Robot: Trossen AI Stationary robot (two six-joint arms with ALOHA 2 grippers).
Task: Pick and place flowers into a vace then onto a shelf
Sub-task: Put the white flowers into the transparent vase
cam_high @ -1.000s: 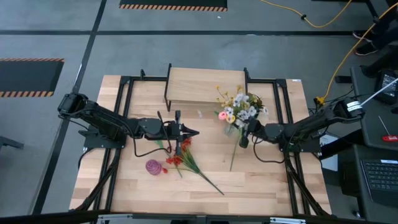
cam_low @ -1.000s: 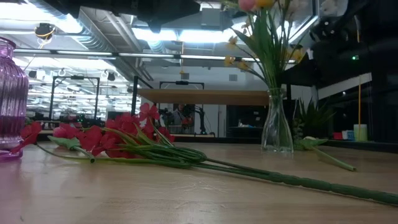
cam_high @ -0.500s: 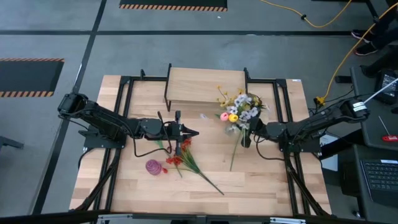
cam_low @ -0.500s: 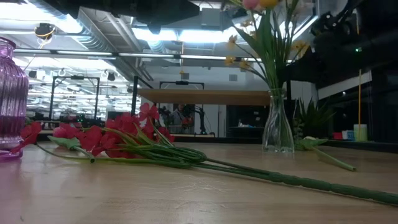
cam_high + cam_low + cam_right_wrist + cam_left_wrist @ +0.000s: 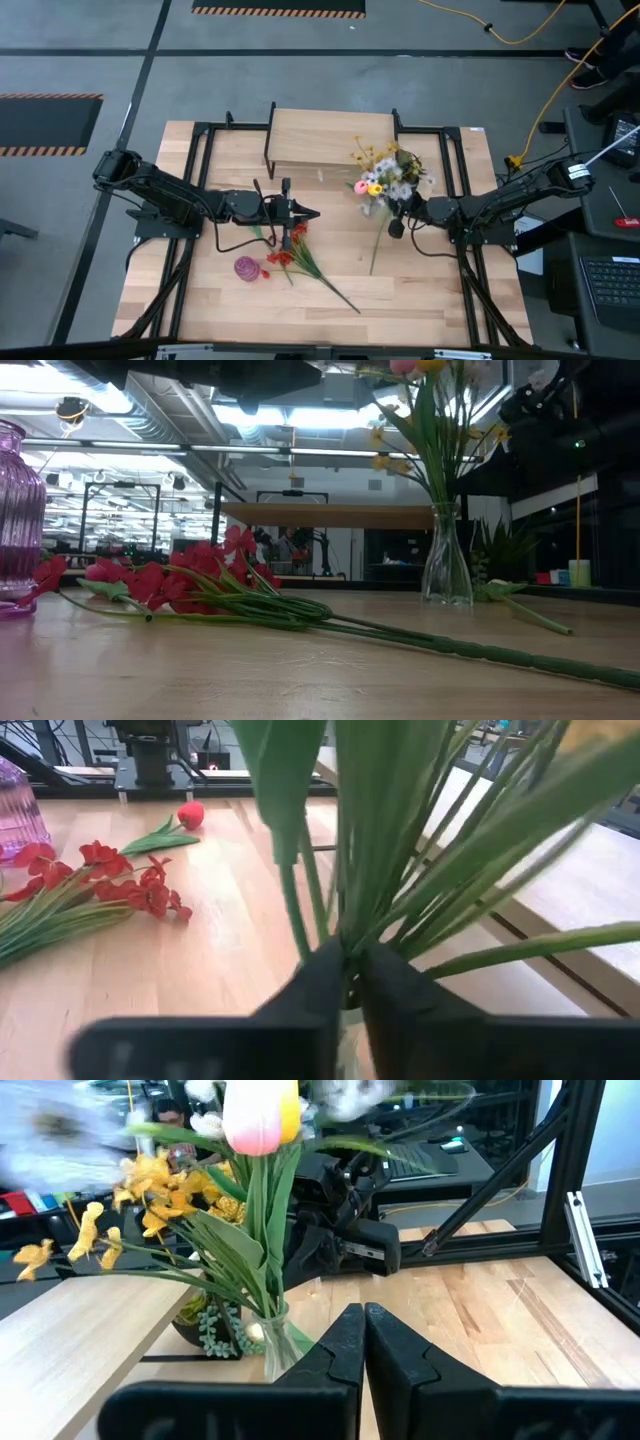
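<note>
Right gripper (image 5: pixel 400 222), right of centre in the high view, has its fingers pressed together around the green stalks at the neck of the clear vase (image 5: pixel 446 565). The bouquet (image 5: pixel 383 175) of pink, yellow and white blooms spreads above it, just below the shelf (image 5: pixel 330 139). Left gripper (image 5: pixel 312 213), centre frame, sits closed and empty. Red flowers (image 5: pixel 292 252) lie flat at lower centre, beside a purple vase (image 5: pixel 246 267).

Floor: grey concrete (image 5: pixel 300 85) is lying around the table, hazard-striped mats (image 5: pixel 50 122) sitting on it.
Cable: yellow cord (image 5: pixel 520 40) is trailing across.
Ceiling: strip lights (image 5: pixel 270 415) are glowing.
</note>
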